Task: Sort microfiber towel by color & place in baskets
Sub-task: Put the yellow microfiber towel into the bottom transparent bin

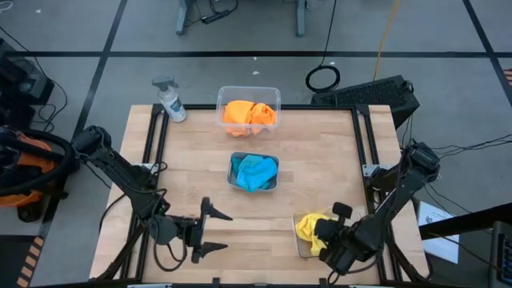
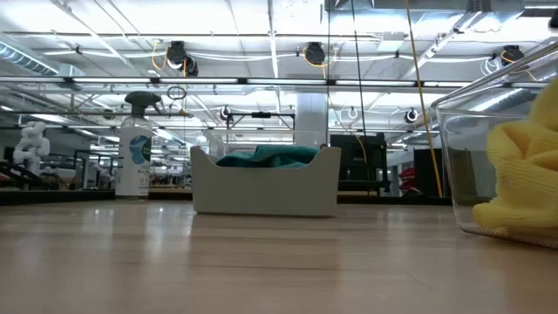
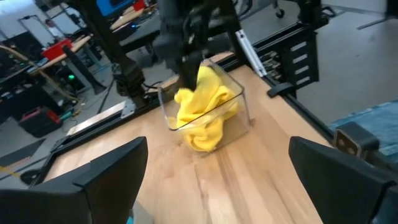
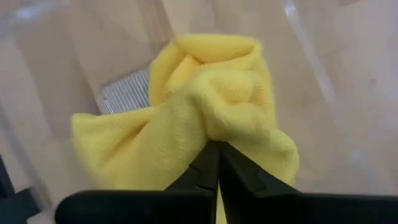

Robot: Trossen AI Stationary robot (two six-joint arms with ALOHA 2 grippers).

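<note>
You have a wooden surface (image 1: 200, 184) in front of you, framed by black rails. Three tubs sit on it. The far tub (image 1: 249, 94) holds the orange towels (image 1: 249, 114). The middle tub (image 1: 234, 182), near the centre of the surface, holds the blue towels (image 1: 255, 171); in the low view you see it as a pale tub with teal cloth showing above its rim. The near tub (image 1: 300, 242), at the near right corner, holds the yellow towels (image 1: 311, 226).

Your right arm reaches down into that near tub. The right gripper (image 4: 216, 152) has its fingers pressed together, and they pinch a fold of a yellow towel (image 4: 211, 106) inside the tub.

Your left arm lies over the near left part of the surface. The left gripper (image 1: 218, 232) has its fingers spread wide with nothing between them, pointing toward the yellow tub and well apart from it.

A spray bottle (image 1: 170, 98) stands at the far left corner of the surface, beside the orange tub.
</note>
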